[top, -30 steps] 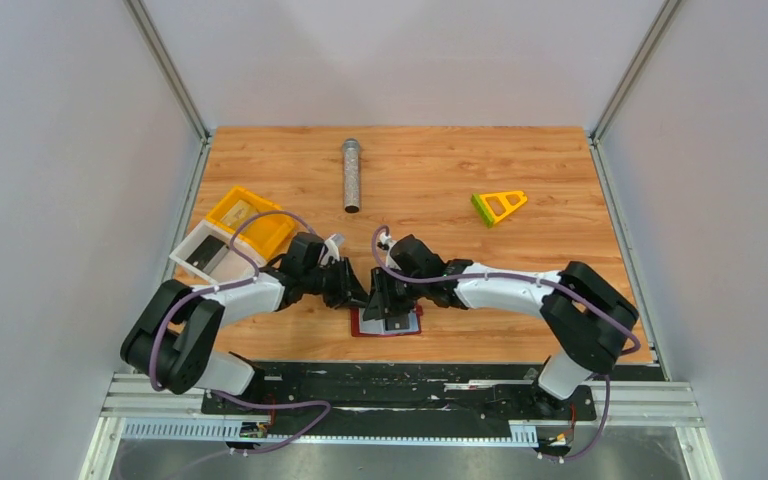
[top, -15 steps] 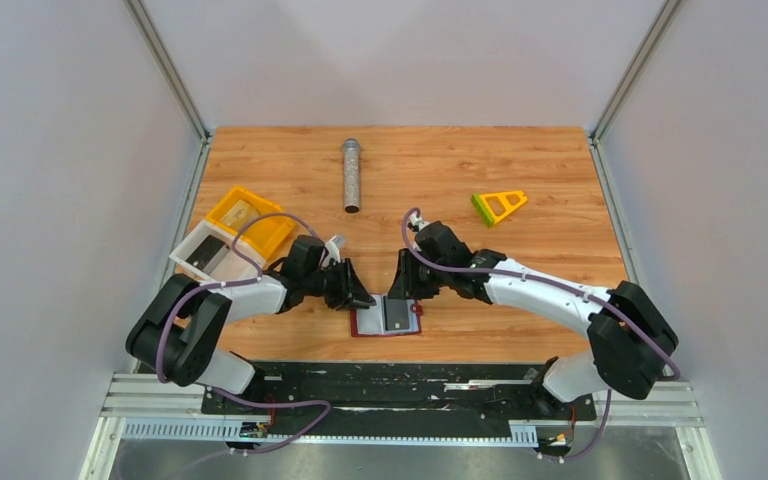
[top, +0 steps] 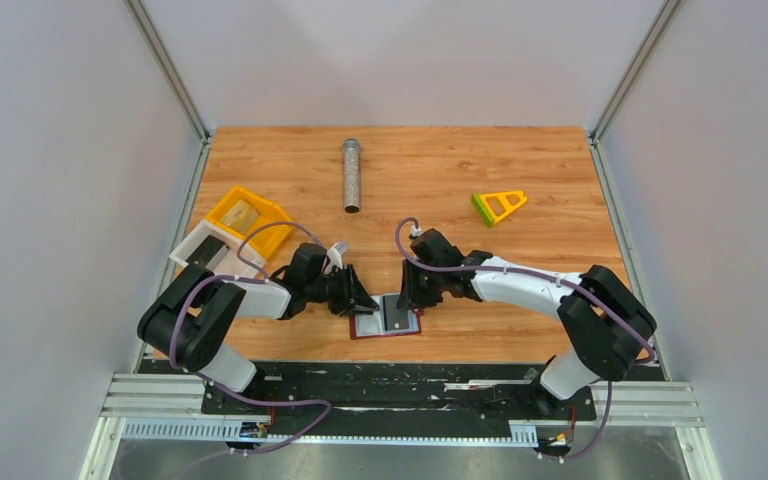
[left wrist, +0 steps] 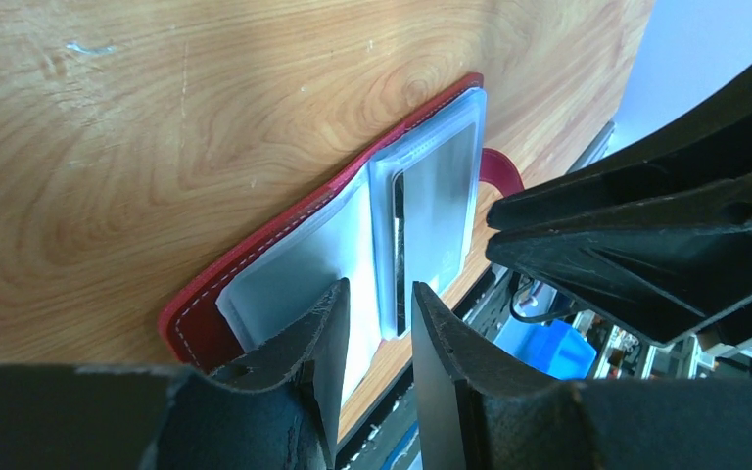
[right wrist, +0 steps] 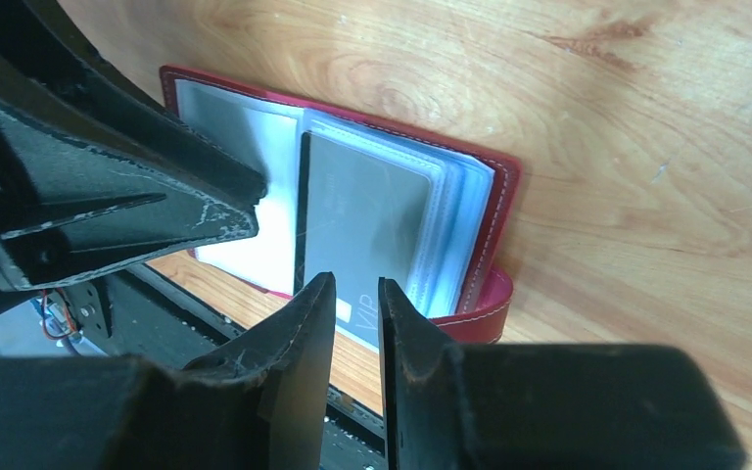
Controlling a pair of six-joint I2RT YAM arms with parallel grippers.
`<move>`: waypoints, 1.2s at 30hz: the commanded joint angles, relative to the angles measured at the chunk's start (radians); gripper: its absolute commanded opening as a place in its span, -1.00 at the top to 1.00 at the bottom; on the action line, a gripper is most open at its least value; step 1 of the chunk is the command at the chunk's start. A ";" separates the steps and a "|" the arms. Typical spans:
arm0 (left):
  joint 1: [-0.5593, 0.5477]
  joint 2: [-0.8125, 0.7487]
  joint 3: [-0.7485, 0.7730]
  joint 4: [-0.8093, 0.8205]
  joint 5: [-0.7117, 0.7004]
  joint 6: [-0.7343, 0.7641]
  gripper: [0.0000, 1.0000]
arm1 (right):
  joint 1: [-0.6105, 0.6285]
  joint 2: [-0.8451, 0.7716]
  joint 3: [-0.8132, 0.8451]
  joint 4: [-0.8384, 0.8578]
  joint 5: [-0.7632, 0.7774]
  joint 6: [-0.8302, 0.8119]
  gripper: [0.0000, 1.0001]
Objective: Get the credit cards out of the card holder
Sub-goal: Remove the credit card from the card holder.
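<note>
While the card holder [top: 370,325] lies open on the worktop [top: 460,170], low in the centre of the overhead view, removal of a dark grey card [right wrist: 362,211] from its sleeve is judged to be in hand. The left fingers [left wrist: 323,338] are held apart over the pale sleeve beside it, gripping nothing. The right fingers [right wrist: 304,333] are set narrowly apart at the card's near edge, not yet clamped. That thin, stiff edge must be pinched and slid out while the holder is pinned. A red stitched cover, soft clear sleeves and a rounded snap tab [right wrist: 485,304] are seen.
</note>
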 commanded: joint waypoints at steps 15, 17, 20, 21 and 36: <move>-0.015 0.031 -0.019 0.111 0.002 -0.024 0.23 | -0.005 0.027 -0.038 0.064 0.017 0.019 0.54; -0.017 0.035 -0.020 0.115 0.002 -0.024 0.23 | -0.004 0.031 -0.040 0.066 0.017 0.023 0.54; -0.019 0.044 -0.022 0.123 0.001 -0.028 0.23 | -0.005 0.035 -0.043 0.075 0.008 0.026 0.55; -0.020 0.051 -0.022 0.132 0.003 -0.031 0.23 | -0.004 0.038 -0.044 0.076 0.005 0.027 0.56; -0.040 0.105 -0.038 0.262 0.032 -0.090 0.38 | -0.004 0.041 -0.073 0.086 0.005 0.055 0.61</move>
